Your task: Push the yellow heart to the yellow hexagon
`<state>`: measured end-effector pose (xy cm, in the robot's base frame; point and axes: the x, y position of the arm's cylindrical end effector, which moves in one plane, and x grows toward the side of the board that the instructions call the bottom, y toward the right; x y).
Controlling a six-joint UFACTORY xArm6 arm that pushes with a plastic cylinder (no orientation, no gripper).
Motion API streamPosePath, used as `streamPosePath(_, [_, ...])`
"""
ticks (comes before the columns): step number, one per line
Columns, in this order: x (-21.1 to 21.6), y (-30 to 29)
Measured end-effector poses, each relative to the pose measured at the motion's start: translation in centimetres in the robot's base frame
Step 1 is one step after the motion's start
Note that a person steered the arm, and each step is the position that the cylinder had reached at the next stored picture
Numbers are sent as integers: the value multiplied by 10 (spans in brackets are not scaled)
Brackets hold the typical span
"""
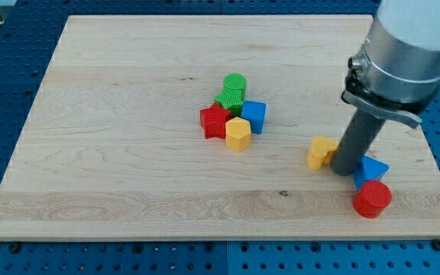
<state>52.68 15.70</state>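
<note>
The yellow heart [321, 152] lies right of the board's middle. My tip [344, 169] is at the lower end of the dark rod, touching or nearly touching the heart's right side. The yellow hexagon [237, 134] sits near the board's centre, at the bottom of a cluster of blocks, about a hand's width to the view's left of the heart.
The cluster holds a red star [215, 121], a green round block [234, 82], a green block [228, 100] and a blue block [254, 116]. A blue triangle [370, 169] and a red cylinder [372, 198] lie just right of my tip. The wooden board [128, 153] sits on a blue pegboard.
</note>
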Motion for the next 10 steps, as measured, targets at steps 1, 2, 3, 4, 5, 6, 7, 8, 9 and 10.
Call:
streamPosePath(1, [-25,-16])
streamPosePath(2, [-34,-34])
streamPosePath(3, [-45,-38])
streamPosePath(4, [-70,-15])
streamPosePath(5, [-87,-11])
streamPosePath(6, [-83,-11])
streamPosePath(7, [-66,-20])
streamPosePath(8, [-52,-38])
streamPosePath(9, [-43,-68])
streamPosePath(10, [-43,-80])
